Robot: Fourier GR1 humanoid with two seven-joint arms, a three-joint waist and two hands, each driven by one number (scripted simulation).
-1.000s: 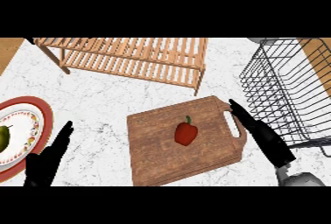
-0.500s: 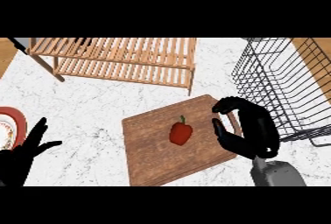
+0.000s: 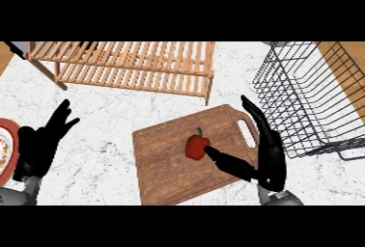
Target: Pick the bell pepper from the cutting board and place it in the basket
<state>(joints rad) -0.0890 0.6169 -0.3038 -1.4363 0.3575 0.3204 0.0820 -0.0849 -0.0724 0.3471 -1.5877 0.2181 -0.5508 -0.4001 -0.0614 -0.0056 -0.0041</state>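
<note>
My right hand [image 3: 268,155] sat in the lower right of the frame. It was open and held nothing. Its fingers [image 3: 255,120] lay straight and close together, pointing toward the top of the frame along the right edge of the cutting board [image 3: 165,166], just beside the board's handle slot [image 3: 249,132]. The thumb [image 3: 232,164] was spread well away from them and reached left across the board. Its tip was at the lower right side of the bell pepper [image 3: 195,146], touching it or very nearly; I could not tell which.

The pepper, red with a short green stem, rested on the board a little right of the board's middle, just beyond the tip of the thumb, with nothing curled round it. The board lay tilted on the white marbled counter [image 3: 107,120] in the lower centre of the frame.

To the right of the board, the black wire basket [image 3: 314,96] filled the upper right. Its near corner was close to my fingertips, and the pepper was outside it.

Across the top, a slatted wooden rack [image 3: 135,65] stood on the counter.

At the left edge my left hand [image 3: 39,144] rested open, fingers spread and pointing up. It was beside a red-rimmed plate [image 3: 6,157] that the frame cut off.
</note>
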